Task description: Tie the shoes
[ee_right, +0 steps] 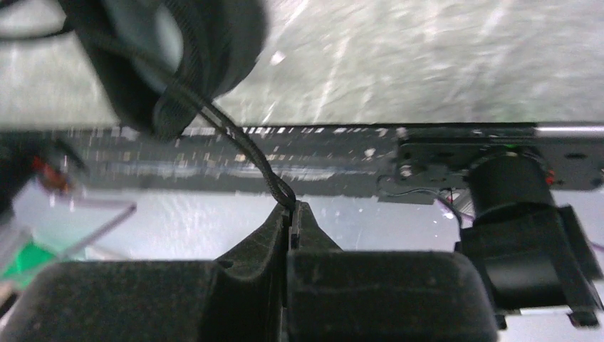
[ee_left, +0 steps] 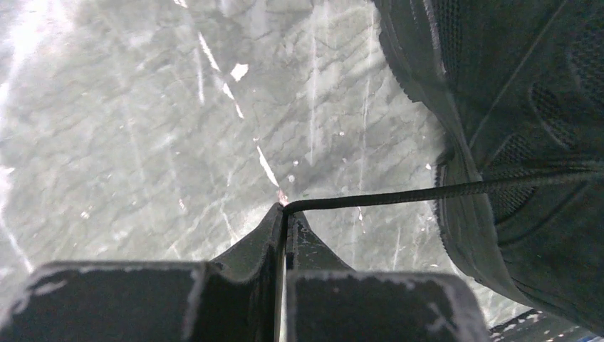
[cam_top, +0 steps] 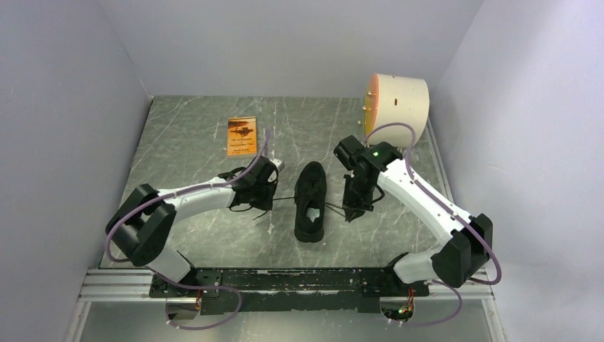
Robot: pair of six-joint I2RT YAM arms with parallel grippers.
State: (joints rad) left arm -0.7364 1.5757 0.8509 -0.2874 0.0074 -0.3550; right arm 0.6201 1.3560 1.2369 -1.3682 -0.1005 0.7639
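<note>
Black knit low-top sneaker (cam_top: 311,201) stands on its sole about mid-way across the grey marbled metal surface (cam_top: 192,142), between the two arms; toe points away from the arm bases, heel opening nearer them, pale insole patch (cam_top: 311,211) visible inside.

Left fingers (ee_left: 285,219) pressed together on a thin black lace (ee_left: 399,194); from the pinch the lace runs nearly straight and taut to the sneaker's side, clear of the surface; fingertips sit low over the surface, just beside the sole.

Right fingers (ee_right: 290,217) likewise closed, clamping a second stretch of thin black lace (ee_right: 242,142); here it looks doubled, two strands side by side rising from the pinch toward the sneaker; the shoe is blurred in the right wrist view, so the eyelet end cannot be made out.

In the top view both arms reach inward, one on each side of the sneaker, near it but not touching the upper.

Elsewhere: orange rectangular card (cam_top: 241,135) flat on the surface, beyond the left arm; cream cylindrical drum (cam_top: 402,103) on its side at the far right corner, orange-tinted face turned left.
</note>
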